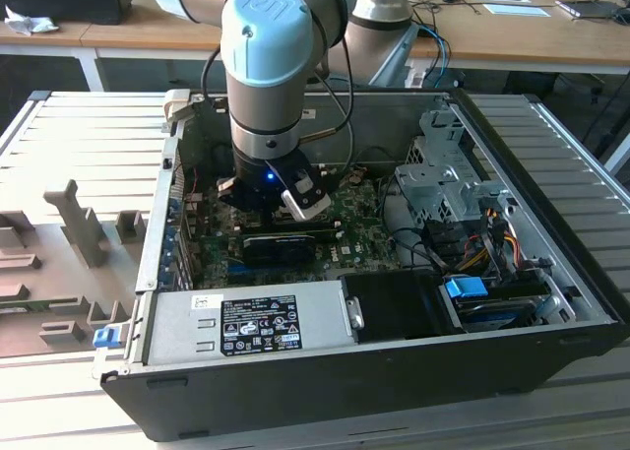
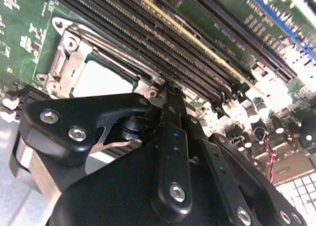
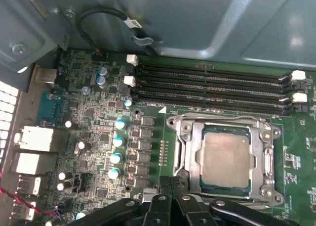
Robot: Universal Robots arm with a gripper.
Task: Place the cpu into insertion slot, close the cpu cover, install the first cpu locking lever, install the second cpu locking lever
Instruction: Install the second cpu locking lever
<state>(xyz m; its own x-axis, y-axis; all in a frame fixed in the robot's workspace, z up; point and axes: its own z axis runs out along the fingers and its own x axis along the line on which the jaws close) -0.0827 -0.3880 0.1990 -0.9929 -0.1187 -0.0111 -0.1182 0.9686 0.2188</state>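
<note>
— Item one, cpu?
— In its socket, cover down around it. Levers: can't tell whether latched.
— Gripper?
— Fingers pinched together, nothing held, tips at the socket's edge, inside the case.
— Writing?
— A label on the power supply, not worth reading off; a tag on the cable, illegible.

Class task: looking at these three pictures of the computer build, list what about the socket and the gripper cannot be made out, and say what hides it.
- Cpu and cpu cover: the near edge in the first wrist view is hidden by the gripper.
- Socket in the exterior view: hidden beneath the arm.
- Locking levers: too indistinct in both wrist views to judge.
</note>
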